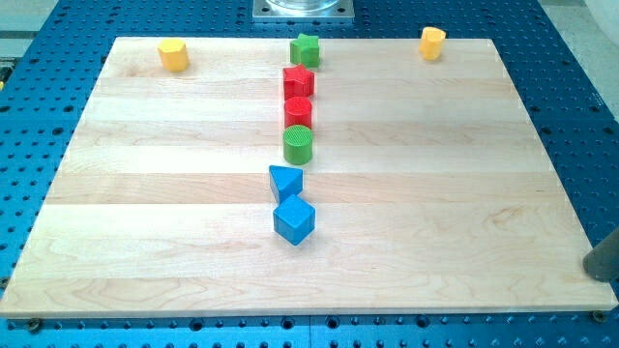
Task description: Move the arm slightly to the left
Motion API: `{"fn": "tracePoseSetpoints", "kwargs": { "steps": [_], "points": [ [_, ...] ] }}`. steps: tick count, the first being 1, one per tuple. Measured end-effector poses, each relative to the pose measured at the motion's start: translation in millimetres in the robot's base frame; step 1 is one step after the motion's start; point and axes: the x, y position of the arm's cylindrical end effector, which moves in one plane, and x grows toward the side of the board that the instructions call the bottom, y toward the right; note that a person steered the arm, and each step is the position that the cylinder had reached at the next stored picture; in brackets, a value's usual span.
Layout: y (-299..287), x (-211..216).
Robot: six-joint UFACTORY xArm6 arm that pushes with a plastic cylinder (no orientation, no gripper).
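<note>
Wooden board holds a centre line of blocks: green star at 12 o'clock down to blue cube. Only a dark rod shows at 4 o'clock; my tip is out of view, so I cannot tell its state. Leftward move looks not yet done.

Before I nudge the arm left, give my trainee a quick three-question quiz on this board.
1. True or false: the green star sits at the top end of the centre column.
2. Which block lies nearest the view's bottom? A) red cylinder B) blue cube C) green cylinder
3. Fill in: my tip's end is ___; only a dark rod shows at the view's right edge.

Key: 1 true; 2 B; 3 not visible.
</note>
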Motion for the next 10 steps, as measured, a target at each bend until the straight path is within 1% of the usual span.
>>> {"fn": "tracePoseSetpoints", "kwargs": {
  "steps": [3,4,6,10],
  "points": [
    [-5.9,0.1],
    [-23.7,0.0],
    [-39.5,0.0],
    [-42.6,1.4]
  ]
}}
